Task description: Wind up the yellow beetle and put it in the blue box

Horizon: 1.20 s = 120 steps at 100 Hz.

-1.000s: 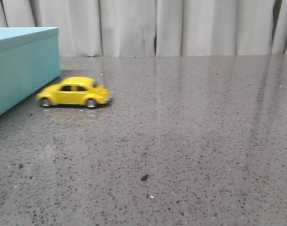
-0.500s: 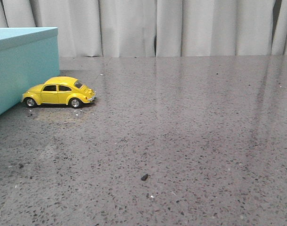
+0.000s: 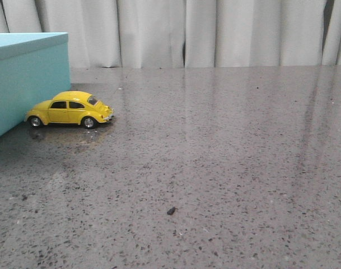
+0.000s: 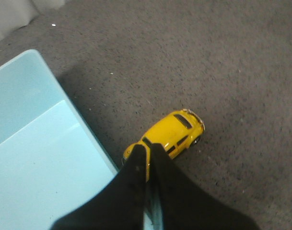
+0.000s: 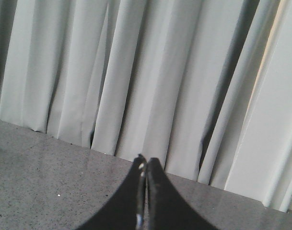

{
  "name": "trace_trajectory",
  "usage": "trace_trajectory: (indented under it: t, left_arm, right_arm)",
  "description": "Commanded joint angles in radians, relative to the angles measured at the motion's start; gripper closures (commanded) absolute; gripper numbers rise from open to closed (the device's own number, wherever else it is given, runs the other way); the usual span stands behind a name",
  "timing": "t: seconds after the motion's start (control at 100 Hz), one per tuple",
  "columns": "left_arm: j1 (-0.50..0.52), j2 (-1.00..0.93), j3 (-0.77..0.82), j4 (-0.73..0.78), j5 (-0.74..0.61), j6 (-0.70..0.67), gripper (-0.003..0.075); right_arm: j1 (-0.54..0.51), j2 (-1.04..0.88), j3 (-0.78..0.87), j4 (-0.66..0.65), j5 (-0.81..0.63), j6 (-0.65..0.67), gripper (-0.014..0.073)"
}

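The yellow beetle [image 3: 69,109] stands on its wheels on the table with its nose against the side of the blue box [image 3: 24,78] at the left. In the left wrist view the beetle [image 4: 172,134] lies just beyond my left gripper [image 4: 148,147], which is shut and empty, above the car and the box's rim [image 4: 95,143]. My right gripper [image 5: 145,162] is shut and empty, pointing at the curtain. Neither gripper shows in the front view.
The grey speckled table [image 3: 215,157] stretches to the right. A small dark speck [image 3: 171,211] lies near the front. A pale pleated curtain [image 3: 215,33] hangs behind the table.
The beetle has rolled left along the table and come to rest with its nose against the box's side. It was blurred with motion earlier and is still now.
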Motion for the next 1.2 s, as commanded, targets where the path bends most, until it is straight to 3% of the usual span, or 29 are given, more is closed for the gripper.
trace_trajectory:
  t: [0.0,0.12,0.19,0.38,0.46,0.78,1.19]
  left_arm:
    - [-0.019,0.061,-0.099,-0.028,0.063,0.148,0.0738]
    - [-0.056,0.16,-0.193,-0.025,0.134,0.264,0.0731]
    - [-0.082,0.219,-0.249,-0.006,0.18,0.316,0.0684]
    - [-0.168,0.338,-0.343,0.133,0.23,0.352,0.0369]
    - [-0.201,0.364,-0.35,0.2,0.226,0.352,0.0298]
    - [-0.225,0.456,-0.35,0.251,0.26,0.352,0.0299]
    - [-0.171,0.534,-0.35,0.259,0.217,0.384,0.0297]
  right_arm:
    - [-0.001,-0.024,0.001,0.001,-0.047,-0.014,0.0666]
    - [-0.001,-0.049,0.006,0.001,0.001,-0.014,0.0666]
    - [-0.001,-0.052,0.006,0.001,0.006,-0.014,0.0666]
    - [-0.001,-0.052,0.006,0.003,0.007,-0.014,0.0666]
    - [-0.001,-0.052,0.006,0.007,0.007,-0.014,0.0666]
    - [-0.001,-0.052,0.006,0.03,0.06,-0.014,0.0666]
    - [-0.001,-0.052,0.006,0.06,0.08,-0.014,0.0666]
